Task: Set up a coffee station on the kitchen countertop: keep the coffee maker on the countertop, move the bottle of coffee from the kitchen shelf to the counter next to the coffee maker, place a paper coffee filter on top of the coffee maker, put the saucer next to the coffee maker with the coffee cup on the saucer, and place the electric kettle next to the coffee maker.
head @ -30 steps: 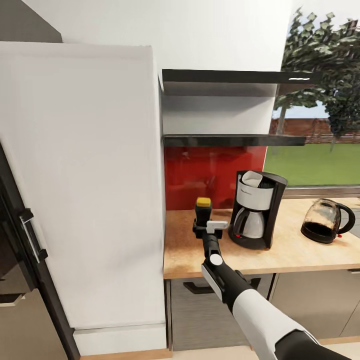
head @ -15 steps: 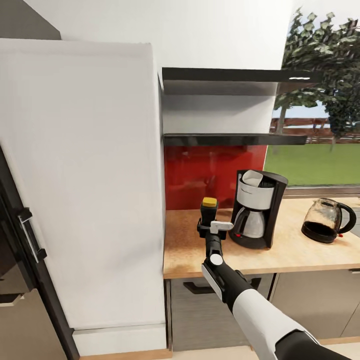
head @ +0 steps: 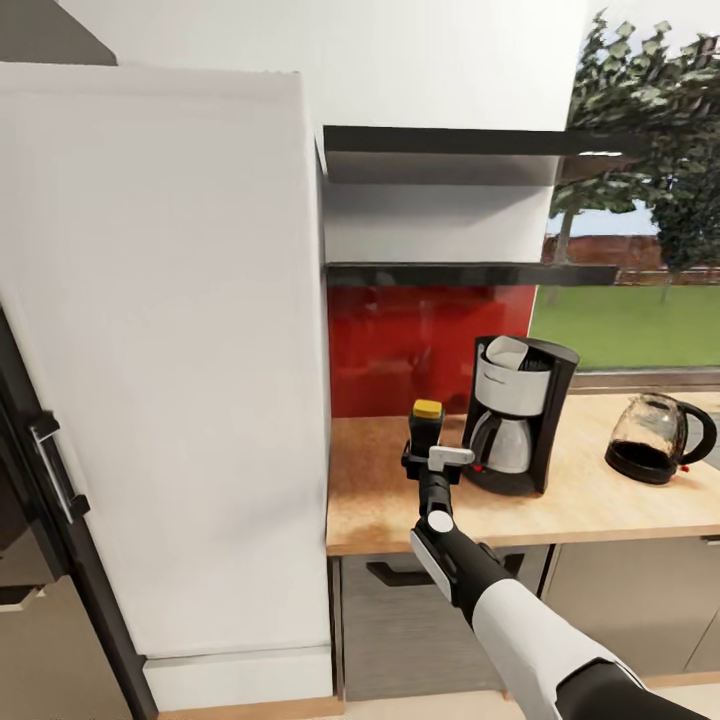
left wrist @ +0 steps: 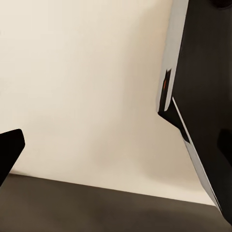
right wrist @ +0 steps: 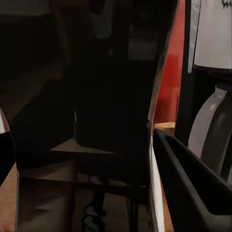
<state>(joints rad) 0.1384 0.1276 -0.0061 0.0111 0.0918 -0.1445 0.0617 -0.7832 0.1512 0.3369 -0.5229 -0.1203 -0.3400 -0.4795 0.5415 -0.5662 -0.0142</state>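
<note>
The bottle of coffee (head: 425, 430), dark with a yellow-brown cap, stands upright over the kitchen countertop (head: 590, 505), just left of the coffee maker (head: 522, 415). My right gripper (head: 429, 459) is shut on its lower part and hides its base. In the right wrist view the bottle (right wrist: 116, 87) sits dark between the fingers (right wrist: 193, 188), with the coffee maker (right wrist: 212, 67) close beside it. A white paper coffee filter (head: 505, 353) rests in the machine's top. The electric kettle (head: 655, 440) stands further right on the counter. The kitchen shelf (head: 470, 272) above is bare.
A tall white cabinet side (head: 170, 350) walls off the counter's left end. A red backsplash (head: 420, 345) runs behind the counter. Grey cabinet fronts (head: 610, 600) sit under it. The left wrist view has a pale surface (left wrist: 87, 87) and a dark panel (left wrist: 208, 96).
My right gripper has carried the bottle to the right, closer to the coffee maker. The head view has shifted slightly.
</note>
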